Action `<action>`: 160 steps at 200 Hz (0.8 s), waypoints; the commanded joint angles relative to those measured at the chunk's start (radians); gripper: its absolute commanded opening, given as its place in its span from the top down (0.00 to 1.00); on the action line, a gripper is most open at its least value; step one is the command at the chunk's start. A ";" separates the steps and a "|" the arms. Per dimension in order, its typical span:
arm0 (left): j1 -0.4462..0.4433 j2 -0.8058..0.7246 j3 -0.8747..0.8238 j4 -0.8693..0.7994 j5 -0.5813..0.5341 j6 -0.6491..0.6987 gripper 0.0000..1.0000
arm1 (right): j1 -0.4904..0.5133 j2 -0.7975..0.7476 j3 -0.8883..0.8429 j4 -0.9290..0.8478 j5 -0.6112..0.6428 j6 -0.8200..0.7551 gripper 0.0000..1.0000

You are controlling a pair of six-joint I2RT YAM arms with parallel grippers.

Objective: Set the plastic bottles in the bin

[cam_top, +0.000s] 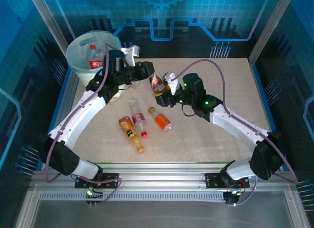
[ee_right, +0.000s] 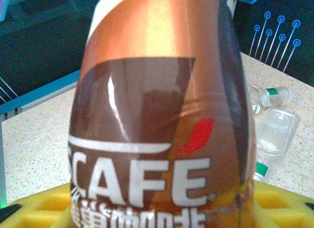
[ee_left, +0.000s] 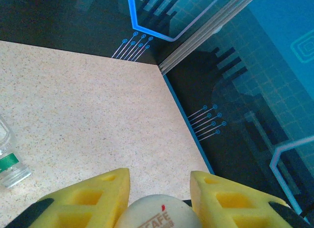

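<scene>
A brown coffee bottle [cam_top: 157,83] with a white cap hangs above the table between both arms. My left gripper [cam_top: 149,73] comes from the bin side, and its yellow fingers [ee_left: 98,198] press on the bottle's white cap [ee_left: 159,214]. My right gripper [cam_top: 169,90] holds the bottle's body [ee_right: 157,115], which rests between its yellow pads [ee_right: 39,208]. The white bin [cam_top: 78,51] stands at the far left corner with a red-labelled bottle [cam_top: 94,58] inside. On the table lie a clear red-labelled bottle [cam_top: 139,121], a yellow-orange bottle [cam_top: 130,132] and an orange bottle [cam_top: 162,121].
A clear bottle [cam_top: 131,101] lies near the left arm, seen again as a clear bottle [ee_left: 7,161] with a green band. Two clear bottles [ee_right: 272,134] lie behind the brown one. Blue walls and metal posts [cam_top: 267,26] enclose the table.
</scene>
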 commanded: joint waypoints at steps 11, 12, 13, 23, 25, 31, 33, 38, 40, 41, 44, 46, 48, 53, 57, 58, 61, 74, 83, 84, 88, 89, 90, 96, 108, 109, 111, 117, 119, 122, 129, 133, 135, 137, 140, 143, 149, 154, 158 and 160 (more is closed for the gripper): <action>-0.014 -0.036 0.017 -0.016 0.002 0.013 0.90 | 0.003 0.017 0.039 -0.031 0.083 0.025 0.26; -0.013 -0.037 0.018 -0.016 0.001 0.013 0.90 | 0.004 0.017 0.040 -0.033 0.084 0.026 0.25; -0.012 -0.038 0.018 -0.017 0.000 0.013 0.90 | 0.004 0.017 0.040 -0.033 0.086 0.027 0.24; -0.008 -0.042 0.018 -0.016 -0.021 0.012 0.90 | 0.003 0.017 0.052 -0.045 0.113 0.044 0.13; -0.007 -0.043 0.019 -0.016 -0.025 0.012 0.90 | 0.002 0.018 0.054 -0.048 0.114 0.048 0.11; 0.000 -0.047 0.020 -0.012 -0.037 0.007 0.91 | 0.003 0.020 0.068 -0.061 0.122 0.060 0.07; 0.002 -0.046 0.022 -0.011 -0.041 0.005 0.92 | 0.002 0.021 0.072 -0.064 0.123 0.064 0.05; 0.012 -0.048 0.026 -0.010 -0.048 0.001 0.94 | 0.004 0.024 0.086 -0.076 0.123 0.076 0.03; 0.016 -0.048 0.029 -0.010 -0.050 -0.002 0.95 | 0.003 0.023 0.092 -0.080 0.122 0.080 0.00; 0.018 -0.048 0.030 -0.011 -0.052 -0.003 0.96 | 0.004 0.024 0.094 -0.082 0.122 0.082 0.00; 0.027 -0.048 0.036 -0.011 -0.055 -0.007 0.97 | 0.005 0.025 0.102 -0.087 0.119 0.088 0.00; 0.031 -0.048 0.040 -0.012 -0.059 -0.009 0.98 | 0.005 0.025 0.109 -0.091 0.115 0.092 0.00; 0.037 -0.048 0.045 -0.013 -0.062 -0.011 0.99 | 0.006 0.026 0.113 -0.096 0.113 0.096 0.00; 0.052 -0.049 0.056 -0.015 -0.070 -0.015 1.00 | 0.008 0.029 0.126 -0.101 0.105 0.104 0.00; 0.065 -0.049 0.067 -0.014 -0.078 -0.019 1.00 | 0.011 0.032 0.137 -0.105 0.101 0.110 0.00; 0.068 -0.049 0.069 -0.014 -0.079 -0.019 1.00 | 0.011 0.033 0.141 -0.105 0.100 0.112 0.00; 0.078 -0.049 0.078 -0.014 -0.087 -0.018 1.00 | 0.014 0.035 0.149 -0.109 0.097 0.116 0.00; 0.124 -0.049 0.120 -0.019 -0.123 -0.010 1.00 | 0.028 0.047 0.189 -0.120 0.096 0.134 0.00; 0.156 -0.046 0.159 -0.024 -0.146 0.018 1.00 | 0.037 0.059 0.221 -0.131 0.093 0.143 0.00; 0.159 -0.045 0.164 -0.025 -0.149 0.023 1.00 | 0.038 0.060 0.225 -0.132 0.093 0.144 0.00; 0.170 -0.043 0.180 -0.031 -0.161 0.046 1.00 | 0.042 0.066 0.240 -0.139 0.091 0.147 0.00; 0.173 -0.042 0.187 -0.032 -0.165 0.052 1.00 | 0.043 0.068 0.244 -0.140 0.091 0.147 0.00; 0.176 -0.042 0.193 -0.034 -0.169 0.058 1.00 | 0.044 0.069 0.249 -0.141 0.092 0.148 0.00; 0.193 -0.038 0.224 -0.048 -0.198 0.095 1.00 | 0.049 0.079 0.271 -0.150 0.086 0.148 0.00; 0.225 -0.030 0.284 -0.068 -0.271 0.182 1.00 | 0.061 0.098 0.314 -0.169 0.079 0.143 0.00; 0.227 -0.029 0.286 -0.069 -0.278 0.190 1.00 | 0.061 0.101 0.317 -0.169 0.078 0.142 0.00; 0.231 -0.028 0.296 -0.070 -0.290 0.201 1.00 | 0.064 0.104 0.325 -0.173 0.079 0.140 0.00; 0.249 -0.025 0.316 -0.073 -0.334 0.249 1.00 | 0.069 0.114 0.344 -0.184 0.080 0.136 0.00; 0.256 -0.022 0.322 -0.075 -0.349 0.262 1.00 | 0.072 0.117 0.350 -0.187 0.081 0.135 0.00; 0.264 -0.020 0.331 -0.077 -0.370 0.281 1.00 | 0.073 0.121 0.360 -0.193 0.081 0.133 0.00; 0.286 -0.011 0.347 -0.075 -0.418 0.323 1.00 | 0.077 0.132 0.380 -0.206 0.082 0.131 0.00; 0.302 -0.004 0.356 -0.076 -0.437 0.343 1.00 | 0.079 0.137 0.390 -0.213 0.082 0.129 0.00; 0.309 -0.001 0.360 -0.078 -0.449 0.350 1.00 | 0.080 0.140 0.395 -0.217 0.082 0.128 0.00; 0.316 0.004 0.364 -0.080 -0.458 0.359 1.00 | 0.082 0.142 0.399 -0.220 0.082 0.126 0.00; 0.328 0.009 0.370 -0.084 -0.470 0.368 1.00 | 0.084 0.145 0.406 -0.223 0.083 0.126 0.00; 0.338 0.015 0.377 -0.092 -0.482 0.376 1.00 | 0.084 0.148 0.412 -0.228 0.085 0.125 0.00; 0.358 0.026 0.388 -0.108 -0.502 0.392 1.00 | 0.088 0.154 0.421 -0.236 0.088 0.125 0.00; 0.371 0.035 0.393 -0.117 -0.519 0.401 1.00 | 0.090 0.159 0.428 -0.243 0.091 0.126 0.00; 0.380 0.040 0.390 -0.122 -0.533 0.407 1.00 | 0.092 0.162 0.437 -0.250 0.093 0.129 0.00; 0.385 0.040 0.389 -0.123 -0.539 0.409 1.00 | 0.093 0.165 0.440 -0.254 0.095 0.129 0.00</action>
